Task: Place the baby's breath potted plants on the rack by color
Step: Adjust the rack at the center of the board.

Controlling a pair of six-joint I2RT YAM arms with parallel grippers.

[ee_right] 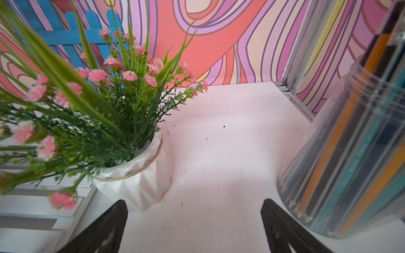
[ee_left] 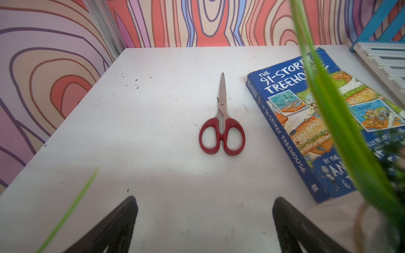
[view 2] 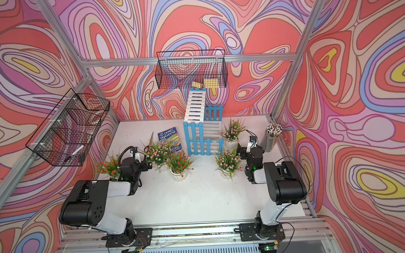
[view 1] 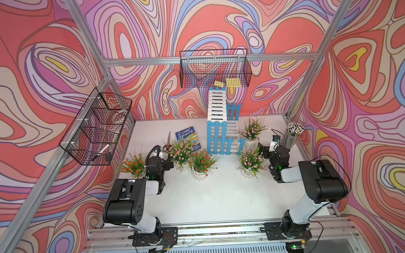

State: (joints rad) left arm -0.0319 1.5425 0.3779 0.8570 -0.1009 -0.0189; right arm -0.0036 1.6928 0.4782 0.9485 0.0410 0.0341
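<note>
We see a white worktop (view 1: 211,201) inside swirly pink walls (view 1: 33,91). Three pink plants (view 1: 251,130) and two orange plants (view 1: 201,160) stand on it, none on the one rack (view 1: 222,135) at 12 o'clock. Left tool (ee_left: 205,198) and right tool (ee_right: 194,199) are apart, holding nothing.

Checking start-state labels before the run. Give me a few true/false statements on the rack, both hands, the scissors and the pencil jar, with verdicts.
1. The rack holds no plant. True.
2. The left hand is open and empty. True.
3. The right hand grips the pink plant. False: it is open, and the plant stands on the table beside it.
4. The scissors lie on the book. False: they lie on the table beside it.
5. The pencil jar stands by the right hand. True.
</note>
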